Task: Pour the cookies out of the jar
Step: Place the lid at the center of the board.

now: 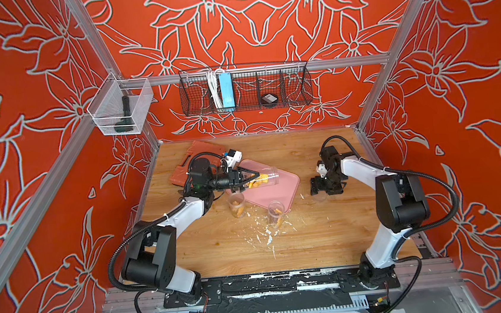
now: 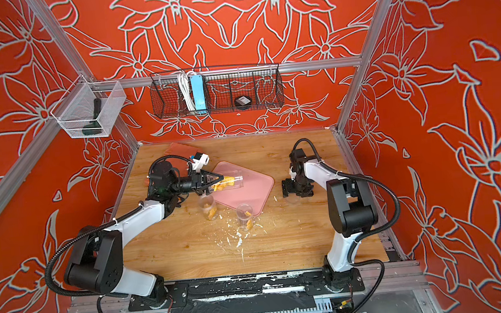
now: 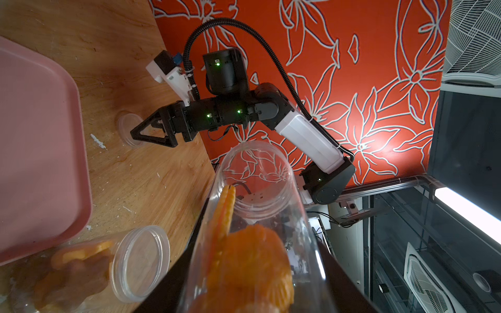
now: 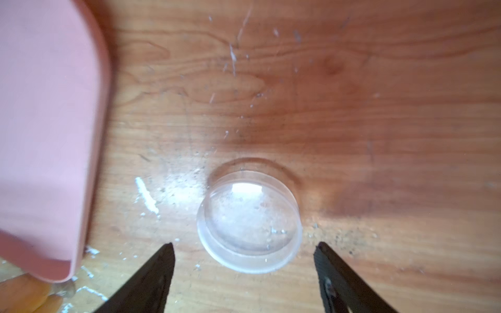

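I am clenching my left gripper [image 1: 249, 180] on the tilted jar [image 1: 269, 179]; my right gripper [image 4: 244, 245] is hanging released. Risk: cookies [image 1: 259, 182] jamming at the neck, or tumbling past the tray [image 1: 277, 193] below.

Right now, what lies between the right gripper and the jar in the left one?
Past the jar, the pink tray, then a strip of table with one white crumb, seen in both top views.

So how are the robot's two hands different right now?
The left hand is shut on the jar, holding it sideways over the pink tray; the right hand is open and holds nothing. The left hand points sideways; the right hand points down at a clear lid on the table. Both are black with two fingers.
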Tool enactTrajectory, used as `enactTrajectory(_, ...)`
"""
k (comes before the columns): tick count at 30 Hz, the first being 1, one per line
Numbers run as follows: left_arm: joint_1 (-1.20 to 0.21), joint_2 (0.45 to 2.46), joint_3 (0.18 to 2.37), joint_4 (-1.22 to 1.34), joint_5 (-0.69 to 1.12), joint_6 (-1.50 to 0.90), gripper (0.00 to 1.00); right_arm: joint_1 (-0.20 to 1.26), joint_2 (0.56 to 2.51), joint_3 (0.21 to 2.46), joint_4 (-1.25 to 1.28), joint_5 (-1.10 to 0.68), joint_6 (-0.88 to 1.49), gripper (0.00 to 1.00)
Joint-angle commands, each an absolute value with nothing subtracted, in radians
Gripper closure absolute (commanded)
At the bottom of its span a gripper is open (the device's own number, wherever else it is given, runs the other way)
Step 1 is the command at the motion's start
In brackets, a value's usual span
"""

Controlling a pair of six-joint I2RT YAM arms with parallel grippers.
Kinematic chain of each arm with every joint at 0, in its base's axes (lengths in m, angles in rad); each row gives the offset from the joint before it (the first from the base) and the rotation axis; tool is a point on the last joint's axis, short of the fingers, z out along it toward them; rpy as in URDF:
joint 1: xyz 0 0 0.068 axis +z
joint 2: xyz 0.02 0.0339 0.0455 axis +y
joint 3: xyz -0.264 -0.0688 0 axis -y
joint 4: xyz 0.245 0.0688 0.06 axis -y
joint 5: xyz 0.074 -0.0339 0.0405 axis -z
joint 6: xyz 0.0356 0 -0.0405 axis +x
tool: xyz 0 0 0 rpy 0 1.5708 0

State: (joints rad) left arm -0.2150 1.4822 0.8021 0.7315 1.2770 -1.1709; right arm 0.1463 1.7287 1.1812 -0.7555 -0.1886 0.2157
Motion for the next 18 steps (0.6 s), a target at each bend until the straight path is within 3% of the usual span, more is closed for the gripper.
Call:
enactTrajectory(1,-0.210,1.455,0.816,0.714,1.292,-1.134,0.55,0.150,1.584,1.140,-0.706,-0.288,0.266,0.17)
enactTrajectory(8,-0.199,1.463,0.807,0.718,1.289,-1.127,0.55,0.193,1.533,1.057,-0.488,-0.749,0.435,0.17)
enactTrajectory(18,-0.183,1.460,0.783,0.702,1.285,-1.106,0.55,0.362,1.683,1.101,-0.363,-0.783,0.537,0.17)
